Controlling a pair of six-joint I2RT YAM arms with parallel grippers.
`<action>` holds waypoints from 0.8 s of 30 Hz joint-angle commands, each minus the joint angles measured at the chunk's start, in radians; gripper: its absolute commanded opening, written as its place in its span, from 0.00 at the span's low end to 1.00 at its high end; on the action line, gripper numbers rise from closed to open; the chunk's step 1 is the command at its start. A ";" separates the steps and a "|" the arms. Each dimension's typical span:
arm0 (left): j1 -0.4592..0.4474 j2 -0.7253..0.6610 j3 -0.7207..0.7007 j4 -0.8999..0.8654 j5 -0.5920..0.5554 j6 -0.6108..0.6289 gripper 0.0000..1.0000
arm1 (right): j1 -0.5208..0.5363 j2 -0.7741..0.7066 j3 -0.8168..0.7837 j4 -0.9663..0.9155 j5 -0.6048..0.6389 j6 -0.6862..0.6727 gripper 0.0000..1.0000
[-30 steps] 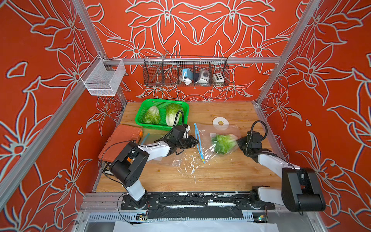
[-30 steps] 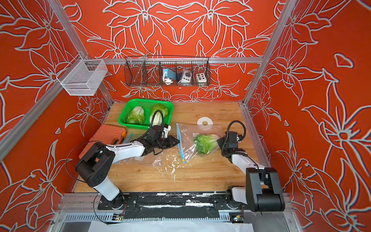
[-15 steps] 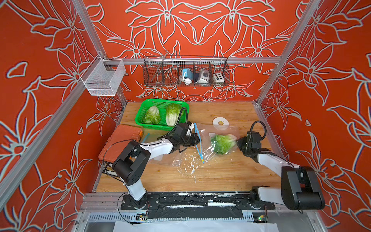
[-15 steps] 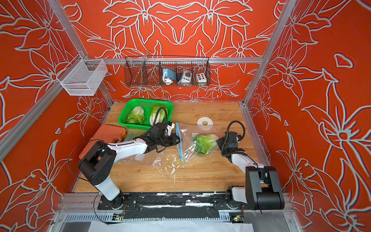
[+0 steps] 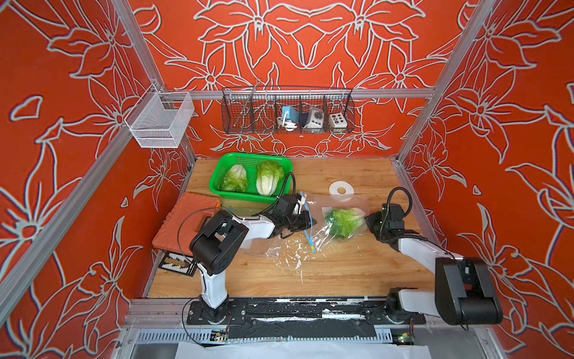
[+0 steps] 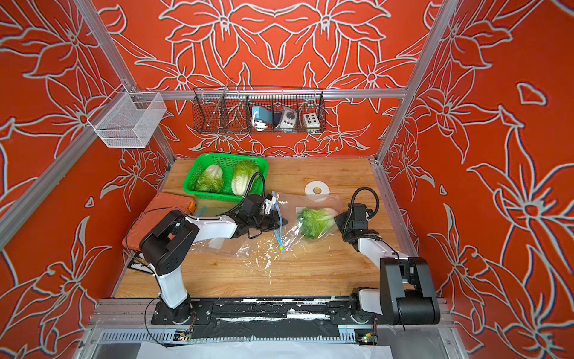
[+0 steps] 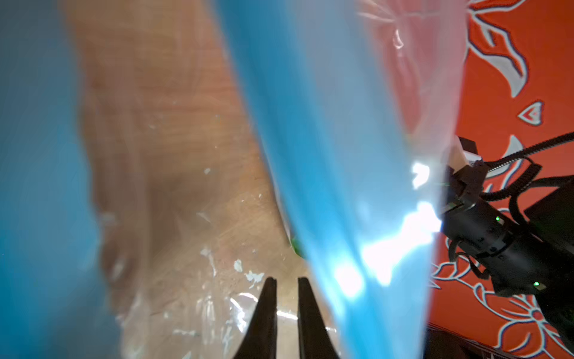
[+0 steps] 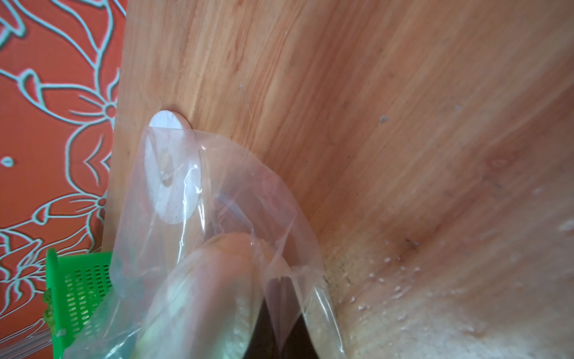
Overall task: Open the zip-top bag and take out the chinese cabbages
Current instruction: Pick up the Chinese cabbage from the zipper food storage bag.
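Note:
The clear zip-top bag (image 5: 289, 248) lies across the middle of the table, its blue zip strip (image 5: 311, 241) facing my left arm. One chinese cabbage (image 5: 343, 222) (image 6: 315, 222) lies inside at the far end. Two more (image 5: 234, 178) (image 5: 267, 178) rest in the green basket (image 5: 248, 196). My left gripper (image 5: 312, 222) (image 7: 286, 279) is at the bag's mouth, tips just past the zip, jaws a narrow slit apart with nothing gripped. Blue zip shows on both sides of it. My right gripper (image 5: 368, 219) (image 8: 281, 281) is shut on the bag's film beside the cabbage's white stem (image 8: 211, 279).
A white flat ring (image 5: 341, 188) lies behind the bag, partly under its film. An orange case (image 5: 183, 223) and a small abacus (image 5: 178, 264) sit at the table's left edge. A black wire rack (image 5: 287, 112) and a white mesh basket (image 5: 160, 119) hang on the walls.
My left gripper has slid right along the table to the bag's mouth, its tips crossing the blue zip. The right gripper and the cabbage in the bag have stayed put.

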 commanded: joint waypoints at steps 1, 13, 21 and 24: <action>-0.023 -0.001 0.026 0.096 0.061 -0.034 0.15 | -0.004 0.000 -0.018 -0.002 -0.014 0.007 0.00; -0.072 0.022 0.019 0.315 0.129 -0.164 0.55 | -0.004 0.005 -0.021 0.004 -0.036 0.013 0.00; -0.099 0.091 0.080 0.242 0.117 -0.201 0.44 | -0.003 -0.006 -0.018 0.001 -0.047 0.022 0.00; -0.111 0.112 0.089 0.275 0.129 -0.231 0.45 | -0.003 -0.009 -0.018 -0.001 -0.047 0.022 0.00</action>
